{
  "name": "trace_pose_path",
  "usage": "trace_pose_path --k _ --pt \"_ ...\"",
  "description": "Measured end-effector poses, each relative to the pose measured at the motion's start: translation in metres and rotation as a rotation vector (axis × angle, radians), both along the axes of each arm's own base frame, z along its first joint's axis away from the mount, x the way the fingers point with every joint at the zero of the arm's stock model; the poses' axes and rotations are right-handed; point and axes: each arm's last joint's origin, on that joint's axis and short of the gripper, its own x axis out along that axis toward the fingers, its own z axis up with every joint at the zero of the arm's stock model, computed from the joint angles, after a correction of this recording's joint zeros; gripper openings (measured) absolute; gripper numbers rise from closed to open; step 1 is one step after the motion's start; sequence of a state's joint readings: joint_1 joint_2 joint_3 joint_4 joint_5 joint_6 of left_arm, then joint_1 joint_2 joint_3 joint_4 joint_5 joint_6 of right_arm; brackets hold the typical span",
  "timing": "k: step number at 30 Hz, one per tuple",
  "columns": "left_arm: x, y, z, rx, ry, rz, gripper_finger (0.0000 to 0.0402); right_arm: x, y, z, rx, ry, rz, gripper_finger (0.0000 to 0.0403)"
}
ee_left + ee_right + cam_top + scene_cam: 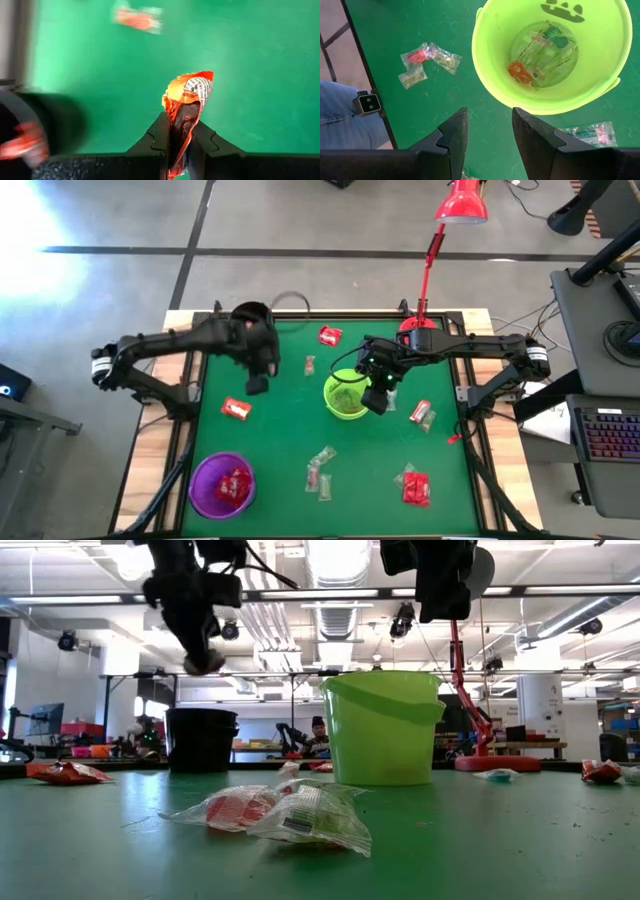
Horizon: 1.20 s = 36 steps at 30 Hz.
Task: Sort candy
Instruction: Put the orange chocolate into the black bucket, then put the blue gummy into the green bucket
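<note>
My left gripper [181,134] pinches a red-orange candy [189,97] above the mat. My right gripper [490,131] hangs fingers part open at the green cup's [490,75] six o'clock.

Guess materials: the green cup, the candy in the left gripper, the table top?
Green cup: likely moulded plastic, smooth, slightly glossy, with a thin even rim.
Candy pinched in the shut left gripper: probably foil or plastic film, crinkled and shiny red-orange with print.
Table top: looks like matte green felt or mat, no glare; hard to say which.
</note>
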<state>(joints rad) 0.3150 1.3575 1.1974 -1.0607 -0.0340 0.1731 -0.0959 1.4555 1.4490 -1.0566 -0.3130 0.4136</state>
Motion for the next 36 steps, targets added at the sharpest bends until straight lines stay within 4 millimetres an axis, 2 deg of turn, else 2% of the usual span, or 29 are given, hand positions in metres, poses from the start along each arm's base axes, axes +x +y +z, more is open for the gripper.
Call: trace_pose_path --k 5,10,16,20,25,36 --pt "-0.015 0.042 0.026 0.065 -0.033 0.087 0.0009 0.000 0.000 0.000 0.007 0.005 -0.016 0.0146" --pt "-0.040 0.084 0.038 0.119 -0.053 0.211 0.0009 0.000 0.000 0.000 0.006 0.005 -0.016 0.0146" --pt "-0.071 0.124 0.038 0.148 -0.051 0.378 0.0009 0.000 -0.001 0.000 -0.022 0.001 -0.005 0.0146" --pt "-0.081 0.145 0.032 0.166 -0.043 0.427 0.0015 0.000 -0.002 -0.001 -0.057 0.005 -0.021 0.0146" --pt "-0.081 0.163 0.023 0.129 -0.011 0.478 0.0035 0.000 -0.002 -0.001 -0.059 0.005 -0.022 0.0146" --pt "-0.070 0.178 0.015 0.022 0.049 0.471 0.0115 0.000 -0.002 -0.001 -0.061 0.009 -0.016 0.0146"
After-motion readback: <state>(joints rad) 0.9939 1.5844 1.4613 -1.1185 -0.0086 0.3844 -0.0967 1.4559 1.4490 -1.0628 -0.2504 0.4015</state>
